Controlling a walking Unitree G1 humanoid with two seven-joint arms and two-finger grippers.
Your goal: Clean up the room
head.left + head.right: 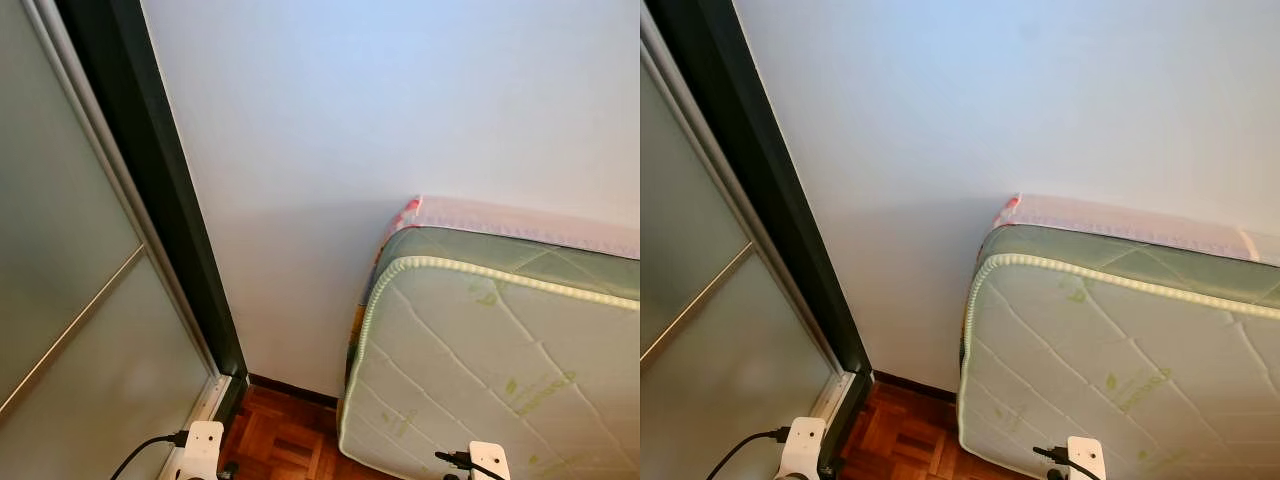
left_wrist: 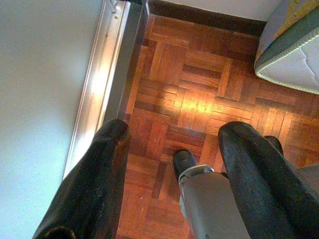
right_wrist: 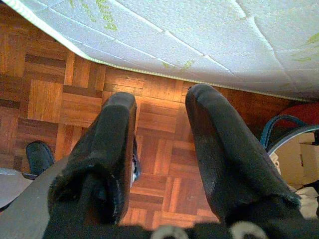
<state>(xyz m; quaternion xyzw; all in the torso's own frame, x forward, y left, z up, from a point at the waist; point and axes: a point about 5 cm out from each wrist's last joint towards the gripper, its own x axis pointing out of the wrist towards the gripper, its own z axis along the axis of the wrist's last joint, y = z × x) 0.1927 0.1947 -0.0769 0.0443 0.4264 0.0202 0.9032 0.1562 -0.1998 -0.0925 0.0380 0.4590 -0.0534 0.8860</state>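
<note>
Against the wall point(image 1: 400, 120) leans a mattress point(image 1: 500, 370), stored upright; both grippers, left gripper point(image 2: 172, 149) and right gripper point(image 3: 159, 134), hang wide, empty.

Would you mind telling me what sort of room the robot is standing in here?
Probably a bedroom corner: a quilted mattress leans against a plain white wall, beside a frosted sliding door, over parquet floor.
</note>
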